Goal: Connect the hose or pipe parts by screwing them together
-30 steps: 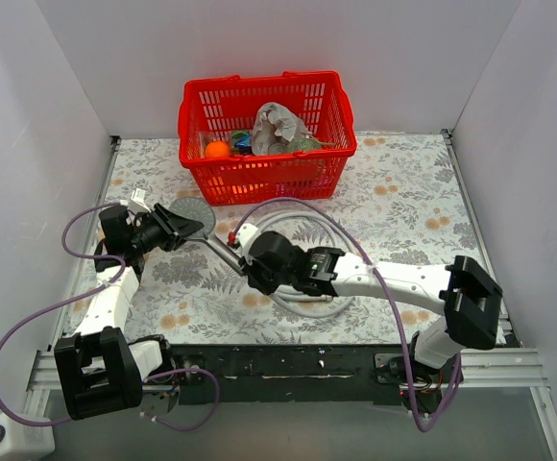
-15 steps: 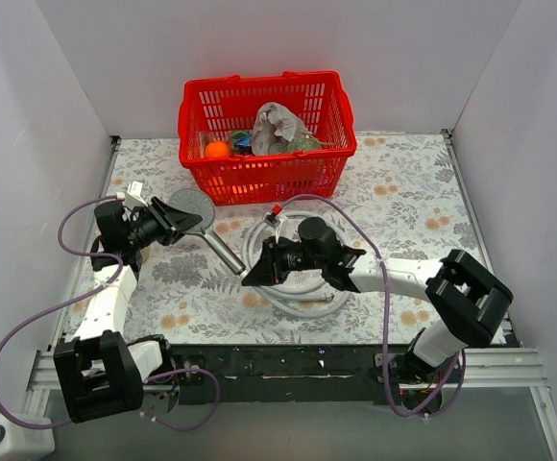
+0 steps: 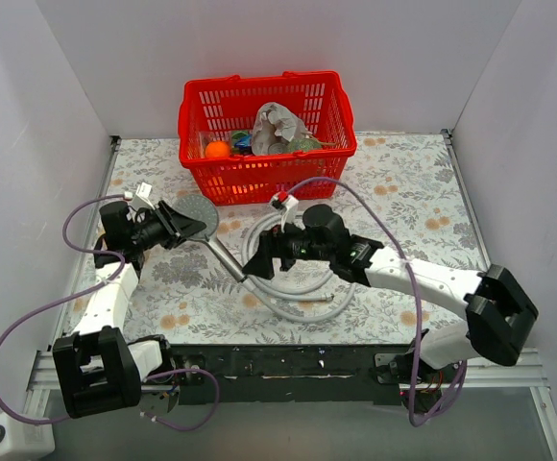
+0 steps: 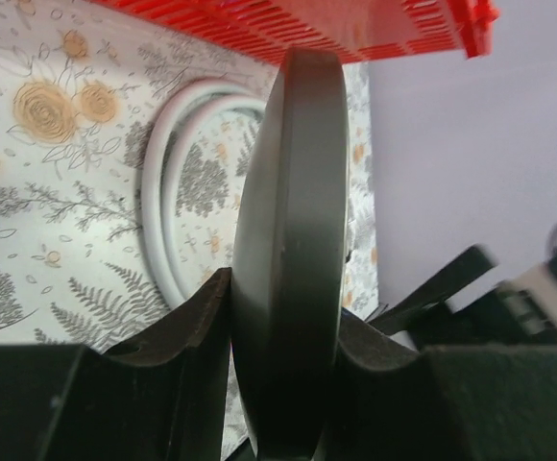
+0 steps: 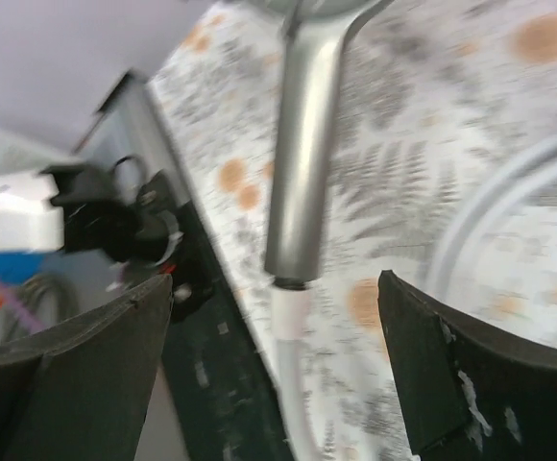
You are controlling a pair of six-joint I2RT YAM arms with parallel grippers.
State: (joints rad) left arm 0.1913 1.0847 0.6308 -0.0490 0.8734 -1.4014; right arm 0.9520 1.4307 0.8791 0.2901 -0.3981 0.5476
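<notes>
**Figure. Joining a hand shower to its hose with two arms, seen from above and from both wrists.**

The left fingers [image 4: 178, 331] are clenched across the thickness of the shower head [image 4: 288, 240]. They grip its round disc at the left of the counter [image 3: 403, 182], just in front of the red basket [image 3: 267, 120]. The handle [image 3: 226, 257] slopes from the disc towards the near middle of the counter. The right fingers [image 5: 77, 375] are released, one on each side of the handle's free end and touching neither side of it. The hose [image 3: 302, 288] lies coiled on the counter under the right arm. In the right wrist view a pale hose end [image 5: 288, 317] sits in line with the handle's tip and against it.

**Step in hand (judged).** The joint is probably at the screwing stage, with the right fingers free between grips. The next move calls for closing them on the hose end and turning it about the handle's axis. Meanwhile the left grip must keep the head from rotating, and any tilt at the joint risks cross-threading.

**Not resolved.**
- The right wrist view is blurred, so neither the nut nor any thread engagement can be made out.
- From above, the right arm crowds the joint.
- In the left wrist view, the disc hides the handle.
</notes>
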